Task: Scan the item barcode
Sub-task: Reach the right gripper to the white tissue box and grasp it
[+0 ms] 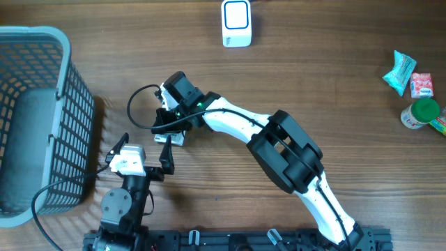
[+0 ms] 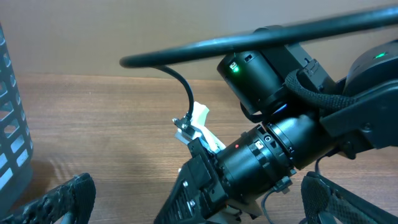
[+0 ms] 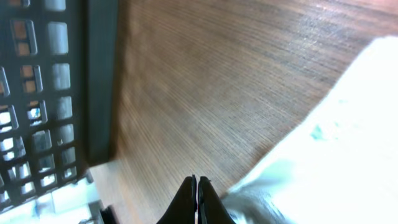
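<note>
My right tool (image 3: 197, 198) is pressing its tips together, near the basket (image 1: 42, 104). My left tool (image 1: 141, 148) is spreading wide. The items (image 1: 421, 85) are lying far off at the desk's (image 1: 293, 70) right edge. I think I am working by the basket first.

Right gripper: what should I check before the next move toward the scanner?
1. Right gripper shut: ok; fingertips meet.
2. Anything held: cannot tell; a blurred white shape sits beside the fingertips, and nothing is visible between them.
3. Left gripper open: ok.
4. Arm clearance: not ok; the right arm's wrist crowds the left gripper's open fingers.
5. Scanner located: ok; it stands at the far edge of the table, unobstructed.
</note>
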You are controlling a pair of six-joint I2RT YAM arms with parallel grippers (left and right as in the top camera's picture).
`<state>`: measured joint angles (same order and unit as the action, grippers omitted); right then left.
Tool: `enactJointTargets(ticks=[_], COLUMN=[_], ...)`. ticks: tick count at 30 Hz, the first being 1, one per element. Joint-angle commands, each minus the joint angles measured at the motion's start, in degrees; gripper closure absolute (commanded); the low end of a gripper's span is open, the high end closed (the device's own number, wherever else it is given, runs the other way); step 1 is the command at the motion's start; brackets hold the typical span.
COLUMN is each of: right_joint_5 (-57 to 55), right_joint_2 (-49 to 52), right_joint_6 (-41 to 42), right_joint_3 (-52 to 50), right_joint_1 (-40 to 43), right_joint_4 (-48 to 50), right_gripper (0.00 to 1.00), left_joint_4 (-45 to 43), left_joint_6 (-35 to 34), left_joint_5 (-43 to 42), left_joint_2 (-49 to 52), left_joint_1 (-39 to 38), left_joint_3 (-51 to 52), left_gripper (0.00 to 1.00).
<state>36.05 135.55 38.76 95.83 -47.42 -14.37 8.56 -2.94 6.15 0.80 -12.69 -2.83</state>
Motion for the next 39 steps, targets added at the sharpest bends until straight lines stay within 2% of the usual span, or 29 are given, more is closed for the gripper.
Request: enactJointTargets(ticks=[1,6,9,11,13,14,15,16,20,23,24,30,35,39], right_joint_5=[-10.1,-26.1,-37.8,-41.4,-39.5,-37.7,-35.5,-32.9,-33.2,-40.9,-42.6,-40.5,-38.5,-38.8], right_joint_2=[0.8,-6.2,-11.3,-13.0,-14.9,-16.7,-18.0,-19.6,-20.6,-19.6,-18.5,-14.3,-11.2,-10.0], right_joint_6=[-3.9,-10.6,-10.1,-10.7,-14.2,-16.0,-18.2,-21.3,-20.9,-3.4,-0.6,4.4,12.1,11.8], right_joint_3=[0.3,0.6,0.6,0.6,0.6,0.6,0.6,0.6,0.6,0.0,0.0,0.0,0.0,0.0], right_joint_1=[1.0,4.2,7.2,9.4,11.4,12.5,13.1,13.8,14.3,14.4,14.4,14.3,14.3,14.3], right_joint_4=[-6.1,-20.5,-27.9,-31.6,-33.9,-34.9,-34.9,-35.0,-32.8,-34.3,-35.0,-34.5,-30.8,-31.4], right_gripper=[0.95,0.96,0.95,0.96,0.93,0.55,0.25,0.01,0.0,0.0,0.0,0.0,0.01,0.0], left_joint_4=[-0.2,-0.2,-0.2,-0.2,-0.2,-0.2,-0.2,-0.2,-0.2,-0.2,-0.2,-0.2,-0.2,-0.2], left_joint_6=[-0.5,-0.5,-0.5,-0.5,-0.5,-0.5,-0.5,-0.5,-0.5,-0.5,-0.5,-0.5,-0.5,-0.5], left_joint_5=[0.3,0.3,0.3,0.3,0.3,0.3,0.3,0.3,0.3,0.3,0.3,0.3,0.3,0.3], left_joint_2=[-0.4,-0.4,-0.4,-0.4,-0.4,-0.4,-0.4,-0.4,-0.4,-0.4,-0.4,-0.4,-0.4,-0.4], left_joint_1=[-0.2,-0.2,-0.2,-0.2,-0.2,-0.2,-0.2,-0.2,-0.2,-0.2,-0.2,-0.2,-0.2,-0.2], left_joint_3=[0.4,0.4,0.4,0.4,0.4,0.4,0.4,0.4,0.4,0.4,0.4,0.4,0.4,0.4], left_gripper=[0.0,0.0,0.0,0.0,0.0,0.0,0.0,0.0,0.0,0.0,0.0,0.0,0.0,0.0])
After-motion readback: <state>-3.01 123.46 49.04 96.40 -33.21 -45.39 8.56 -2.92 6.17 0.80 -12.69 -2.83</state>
